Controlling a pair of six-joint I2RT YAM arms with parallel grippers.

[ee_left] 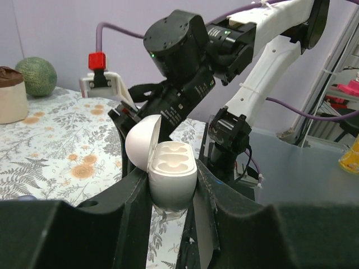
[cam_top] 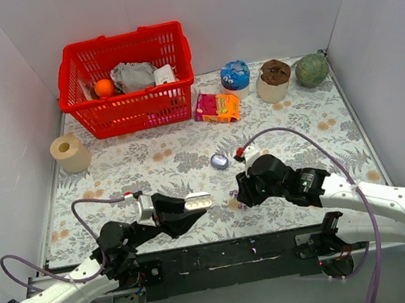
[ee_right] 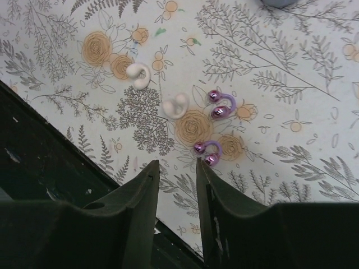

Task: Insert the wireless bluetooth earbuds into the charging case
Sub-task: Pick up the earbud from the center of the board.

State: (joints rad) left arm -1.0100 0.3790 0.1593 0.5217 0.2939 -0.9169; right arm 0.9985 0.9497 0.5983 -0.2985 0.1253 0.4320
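Looking from the right wrist, we see the two purple earbuds (ee_right: 219, 112) beside two white earbuds (ee_right: 176, 105) at the near edge of the table (cam_top: 149, 160), below the right gripper (ee_right: 176, 168), its jaws parted and empty. The lavender charging case (cam_top: 220, 161) lies mid-table, its lid too small to judge. The left gripper (ee_left: 171, 172) clamps an open white case (ee_left: 175, 159).
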